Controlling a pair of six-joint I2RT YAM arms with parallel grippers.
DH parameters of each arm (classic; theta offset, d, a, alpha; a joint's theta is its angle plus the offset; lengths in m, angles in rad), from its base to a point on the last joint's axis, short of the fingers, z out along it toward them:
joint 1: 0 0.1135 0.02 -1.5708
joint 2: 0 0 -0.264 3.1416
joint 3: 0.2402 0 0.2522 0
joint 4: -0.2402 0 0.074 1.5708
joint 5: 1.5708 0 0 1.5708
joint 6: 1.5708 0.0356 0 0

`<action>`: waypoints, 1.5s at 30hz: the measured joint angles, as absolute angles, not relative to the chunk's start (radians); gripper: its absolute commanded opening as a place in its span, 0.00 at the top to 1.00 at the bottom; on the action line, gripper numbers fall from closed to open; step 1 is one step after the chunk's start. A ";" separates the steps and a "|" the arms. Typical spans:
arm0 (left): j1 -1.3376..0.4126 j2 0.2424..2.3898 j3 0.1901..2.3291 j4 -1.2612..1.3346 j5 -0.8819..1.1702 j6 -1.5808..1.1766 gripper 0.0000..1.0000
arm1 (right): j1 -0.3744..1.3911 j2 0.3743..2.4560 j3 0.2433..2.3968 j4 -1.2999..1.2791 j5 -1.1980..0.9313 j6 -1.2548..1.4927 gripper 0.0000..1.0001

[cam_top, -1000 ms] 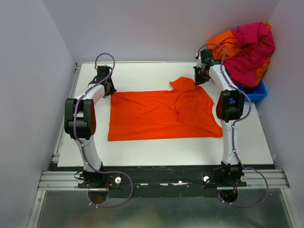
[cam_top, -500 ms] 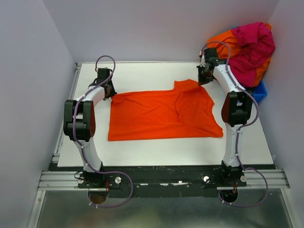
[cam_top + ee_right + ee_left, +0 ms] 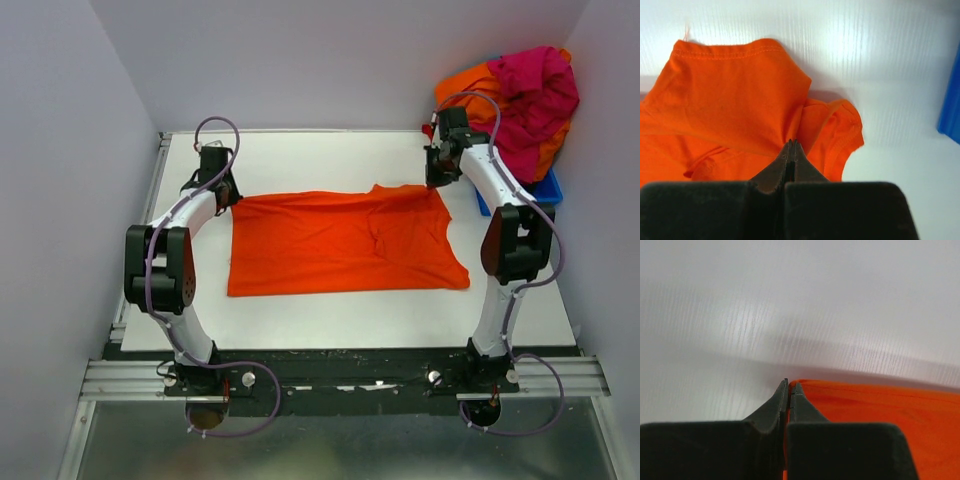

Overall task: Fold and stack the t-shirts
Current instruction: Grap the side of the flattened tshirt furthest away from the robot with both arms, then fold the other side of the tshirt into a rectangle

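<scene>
An orange t-shirt (image 3: 340,240) lies spread across the middle of the white table (image 3: 330,155). My left gripper (image 3: 228,195) is shut on the shirt's far left corner; the left wrist view shows the jaws (image 3: 790,385) closed with orange cloth (image 3: 880,410) pinched between them. My right gripper (image 3: 435,182) is at the shirt's far right corner, by the sleeve. In the right wrist view its jaws (image 3: 791,142) are closed on a fold of the shirt (image 3: 730,90), with the sleeve hem to the right.
A pile of orange and magenta clothes (image 3: 520,100) fills a blue bin (image 3: 535,195) at the back right, close to my right arm. The bin's edge shows in the right wrist view (image 3: 950,105). Walls enclose the table on three sides.
My right gripper has moved right with the shirt's far right part, pulling the folded-over flap out so the shirt lies flatter. My left gripper has hardly moved.
</scene>
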State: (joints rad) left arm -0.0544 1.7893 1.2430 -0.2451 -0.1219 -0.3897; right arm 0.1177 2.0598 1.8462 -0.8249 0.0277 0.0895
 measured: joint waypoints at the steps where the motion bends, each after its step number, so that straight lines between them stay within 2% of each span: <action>1: -0.054 1.781 1.234 -0.242 -0.125 -0.390 1.00 | 0.118 2.039 1.825 -0.823 0.031 0.094 0.99; 21: -0.055 1.579 1.021 -0.159 -0.168 -0.413 1.00 | 0.118 1.714 1.441 -0.741 0.132 0.268 0.99; 45: -0.061 1.509 0.815 -0.184 -0.190 -0.514 1.00 | 0.118 1.480 0.997 -0.636 0.138 0.562 0.99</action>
State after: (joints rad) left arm -0.0612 1.5089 0.8146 -0.1841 -0.1898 -0.5140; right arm 0.1177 1.4796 0.9966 -0.6361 0.1375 0.5621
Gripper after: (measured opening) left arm 0.020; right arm 0.012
